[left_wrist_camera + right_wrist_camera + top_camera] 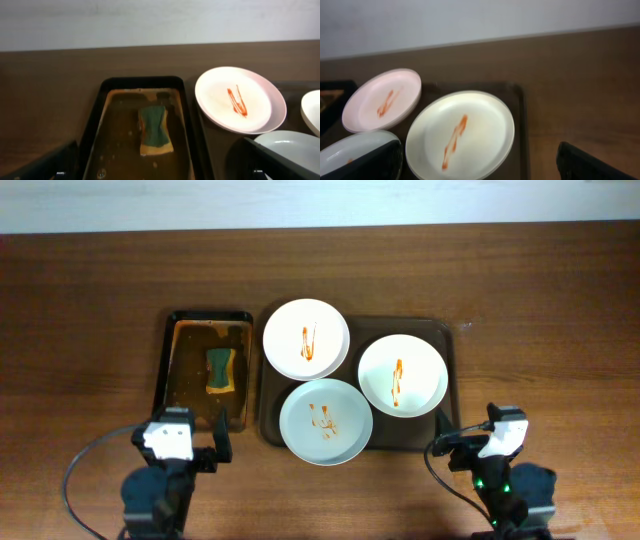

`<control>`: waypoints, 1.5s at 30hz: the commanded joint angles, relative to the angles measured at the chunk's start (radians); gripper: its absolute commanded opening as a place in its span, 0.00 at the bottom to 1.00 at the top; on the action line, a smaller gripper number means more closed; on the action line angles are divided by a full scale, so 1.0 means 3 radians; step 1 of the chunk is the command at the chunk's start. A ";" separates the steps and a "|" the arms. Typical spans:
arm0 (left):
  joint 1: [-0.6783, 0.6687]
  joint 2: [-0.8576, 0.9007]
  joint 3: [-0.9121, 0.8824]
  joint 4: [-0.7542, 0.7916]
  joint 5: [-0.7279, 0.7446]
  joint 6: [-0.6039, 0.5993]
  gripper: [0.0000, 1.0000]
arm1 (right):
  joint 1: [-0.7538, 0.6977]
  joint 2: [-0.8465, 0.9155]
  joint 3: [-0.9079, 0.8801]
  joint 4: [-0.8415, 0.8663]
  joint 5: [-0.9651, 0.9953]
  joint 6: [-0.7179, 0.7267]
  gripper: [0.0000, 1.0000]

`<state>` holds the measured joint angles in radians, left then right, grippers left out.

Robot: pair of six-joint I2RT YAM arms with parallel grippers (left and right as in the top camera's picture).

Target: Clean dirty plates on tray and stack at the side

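Starting with the biggest thing, the tray sits mid-table and carries all three plates. Just left of it the black tray holds brownish water.

Each plate is streaked with orange sauce. The far plate hangs over the tray's far left corner. The bluish plate overhangs its near rim. The right plate lies wholly inside. I judge them stiff, smooth, probably slick, and breakable if dropped. Being shallow, they offer only the rim, and an overhanging edge is where one finger could slip under.

The sponge lies in the water. I expect it to be soft and soaked, best pinched across its narrow waist.

My left gripper and right gripper hover at the table's near edge, both with jaws wide apart and holding nothing.
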<state>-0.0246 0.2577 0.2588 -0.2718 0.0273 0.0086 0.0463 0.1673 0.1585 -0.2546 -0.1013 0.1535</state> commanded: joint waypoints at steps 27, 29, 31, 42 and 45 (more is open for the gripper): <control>0.0022 0.3080 0.2289 -0.1247 0.0401 -0.0140 1.00 | 0.0220 0.3591 0.3094 -0.2686 -0.1146 -0.0118 0.88; 0.0020 0.3360 0.2302 -0.1152 0.0315 -0.0140 0.98 | 0.0401 0.3786 0.3094 -0.2674 -0.1144 -0.0043 0.86; 0.0020 0.3583 0.2302 -0.1069 0.0256 -0.0140 0.93 | 0.0519 0.3979 0.3094 -0.2669 -0.1114 0.0081 0.80; 0.0020 0.4589 0.2302 -0.0423 0.0116 -0.0153 0.70 | 0.0821 0.5264 0.3094 -0.2213 -0.1261 0.0392 0.56; 0.0020 0.4704 0.2302 -0.0309 0.0076 -0.0153 0.65 | 0.0862 0.5422 0.3094 -0.2125 -0.1260 0.0392 0.55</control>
<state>-0.0246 1.6379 0.9344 -0.3843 0.0704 -0.0338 0.2855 1.7657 1.0733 -0.9031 -0.4572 0.2604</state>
